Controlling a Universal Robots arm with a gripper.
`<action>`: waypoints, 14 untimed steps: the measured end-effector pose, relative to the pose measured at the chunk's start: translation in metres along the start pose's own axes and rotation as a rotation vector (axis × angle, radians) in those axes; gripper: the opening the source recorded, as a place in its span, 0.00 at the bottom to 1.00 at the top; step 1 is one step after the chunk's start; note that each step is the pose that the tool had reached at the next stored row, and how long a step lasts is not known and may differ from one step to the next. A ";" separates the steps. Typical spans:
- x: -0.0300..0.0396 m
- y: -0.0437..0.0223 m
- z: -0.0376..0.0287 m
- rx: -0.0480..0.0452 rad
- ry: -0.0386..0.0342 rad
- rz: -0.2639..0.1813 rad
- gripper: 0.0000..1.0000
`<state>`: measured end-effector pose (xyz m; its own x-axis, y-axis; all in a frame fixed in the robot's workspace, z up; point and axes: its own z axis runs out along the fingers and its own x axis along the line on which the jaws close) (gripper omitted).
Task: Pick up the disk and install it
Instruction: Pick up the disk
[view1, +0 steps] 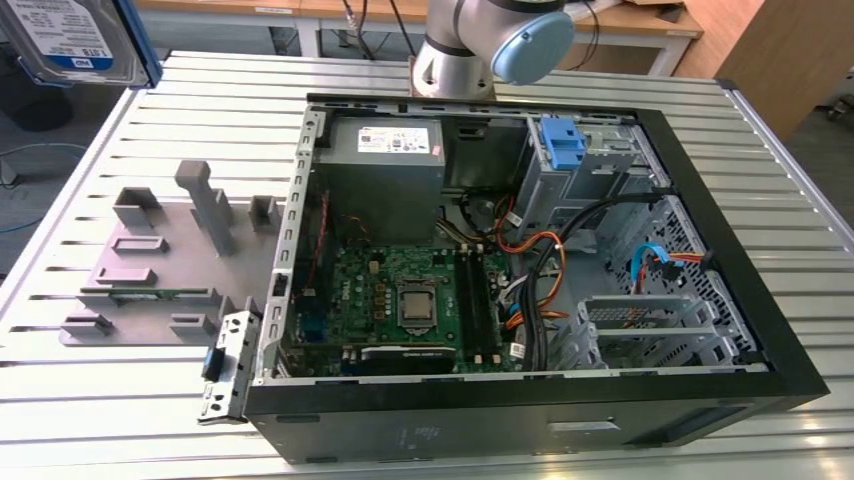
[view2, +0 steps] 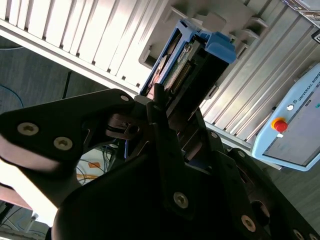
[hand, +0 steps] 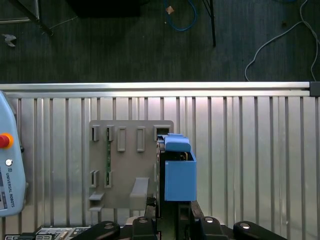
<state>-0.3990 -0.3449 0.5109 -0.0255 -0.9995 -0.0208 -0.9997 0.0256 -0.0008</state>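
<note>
The disk (view1: 80, 40), silver with a white-and-blue label and blue side rails, hangs high in the air at the exterior view's upper left, off the table's corner. In both wrist views it stands on edge between my fingers, blue rail outward (hand: 179, 172) (view2: 192, 60). My gripper (hand: 170, 220) (view2: 165, 107) is shut on the disk, which hangs well above the grey fixture plate (hand: 130, 165) on the slatted table.
The open computer case (view1: 534, 400) lies on the table with its motherboard (view1: 400, 300), grey power supply (view1: 380, 150) and a drive bay with a blue latch (view1: 567, 145). The fixture plate (view1: 160, 270) carries a green circuit strip (view1: 140, 293). A teach pendant (view2: 295, 135) lies beside it.
</note>
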 end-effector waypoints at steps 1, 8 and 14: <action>0.0000 0.0000 0.0000 0.0000 0.0000 0.000 0.35; -0.0001 -0.0034 0.0000 0.0000 0.0000 0.000 0.35; -0.0001 -0.0060 0.0000 0.0000 0.0000 0.000 0.35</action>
<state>-0.3929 -0.3449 0.5109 -0.0255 -0.9995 -0.0208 -0.9997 0.0256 -0.0008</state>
